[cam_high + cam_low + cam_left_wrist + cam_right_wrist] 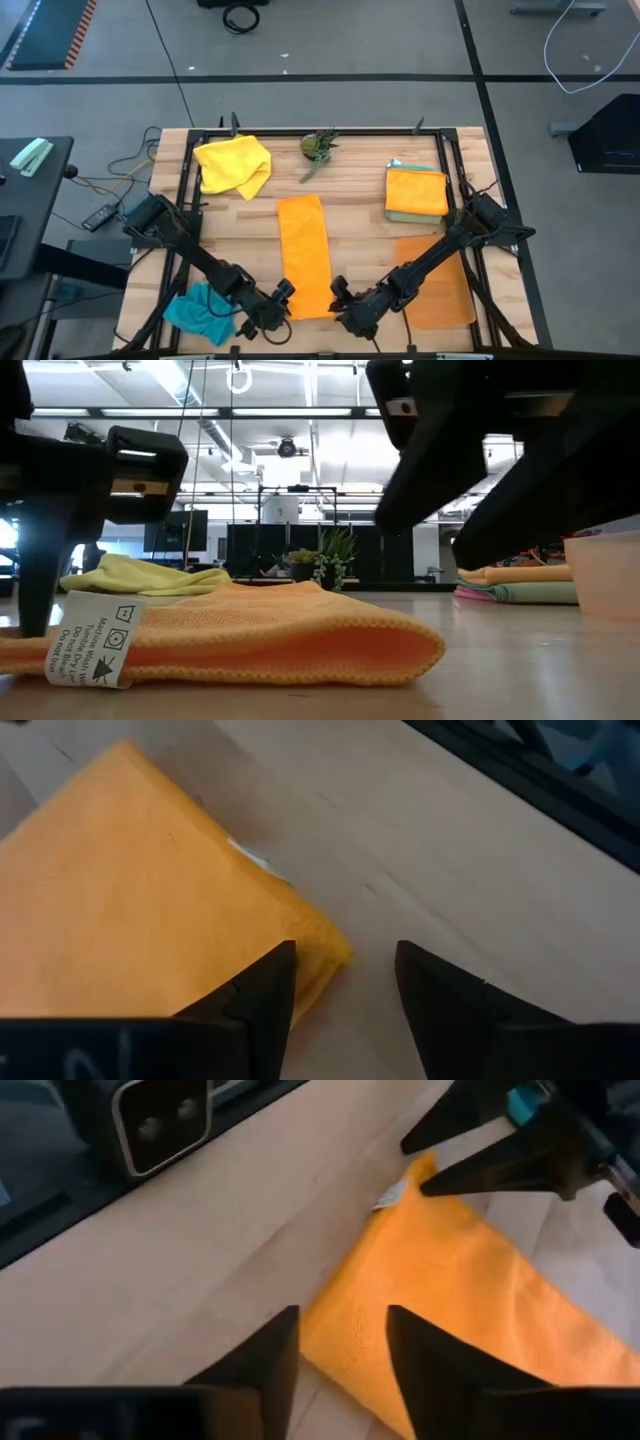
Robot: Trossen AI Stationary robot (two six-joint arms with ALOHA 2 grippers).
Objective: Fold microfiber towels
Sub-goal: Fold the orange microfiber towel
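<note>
An orange microfiber towel [303,255], folded into a long strip, lies flat on the wooden table, running from near to far. Its white label [92,643] is at the near left corner. My left gripper [285,295] is open at that corner [325,948], one finger over the towel's edge and the other over bare wood. My right gripper [338,293] is open at the near right corner [335,1330], which shows in the gap between its fingers. A crumpled yellow towel [233,165] lies far left and a crumpled teal one [200,312] near left. My left gripper has one fingertip [272,975] over the edge of the towel's near left corner; I cannot tell whether it touches. My right gripper has its fingers above the near right corner [335,1330], which lies flat on the table; they do not touch it.
A stack of folded towels [416,192] sits at the far right, with a translucent orange bin [440,285] in front of it. A small green plant [318,146] stands at the far edge. A black frame [186,200] runs along the table's sides.
</note>
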